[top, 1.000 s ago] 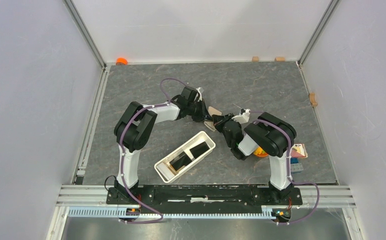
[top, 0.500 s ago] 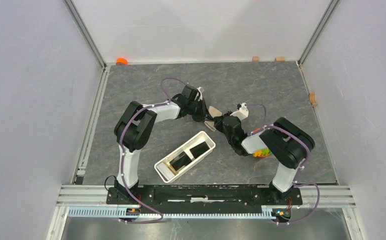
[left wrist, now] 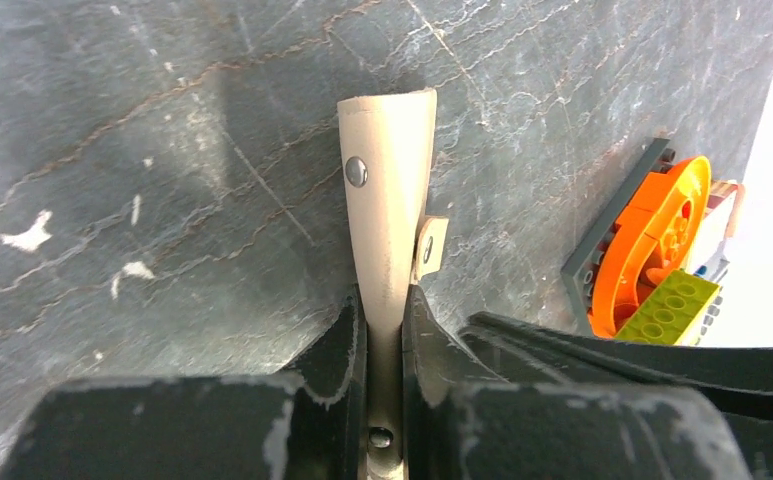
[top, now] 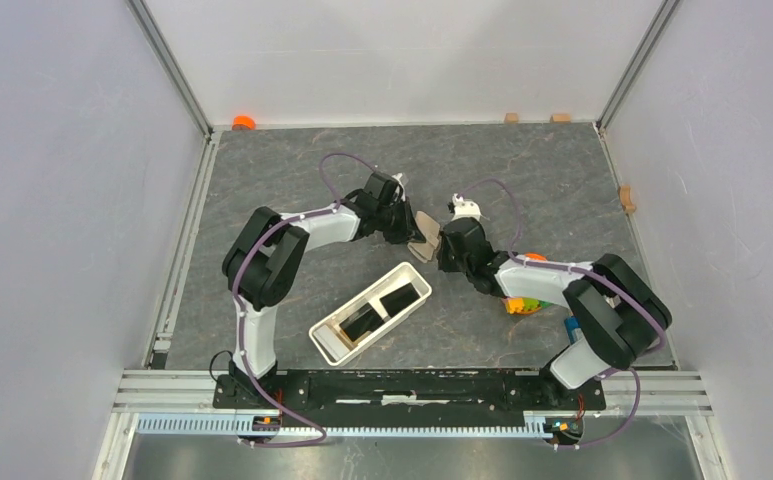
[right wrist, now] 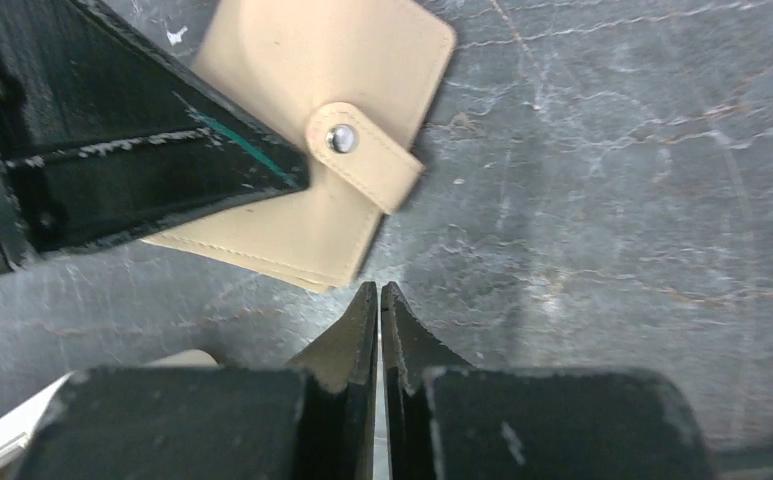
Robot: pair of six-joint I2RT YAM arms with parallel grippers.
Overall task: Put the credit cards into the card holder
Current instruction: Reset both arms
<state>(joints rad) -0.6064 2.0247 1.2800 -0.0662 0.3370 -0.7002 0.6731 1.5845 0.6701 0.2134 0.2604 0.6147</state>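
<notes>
Two black credit cards lie inside a long white tray near the table's middle. Behind the tray, my left gripper is shut on a beige card holder with a snap flap. In the left wrist view the card holder stands edge-on between the fingers of the left gripper. My right gripper is shut and holds nothing. Its tips sit just short of the card holder's lower corner. The same right gripper shows in the top view.
An orange bowl of coloured blocks sits under my right forearm, with a blue block beside it. Small wooden blocks line the back wall and one the right wall. An orange object lies at the back left corner.
My right arm has swung its elbow out to the right and stretched lower, uncovering the orange bowl, while its gripper edged away from the card holder. The left arm has barely moved.
</notes>
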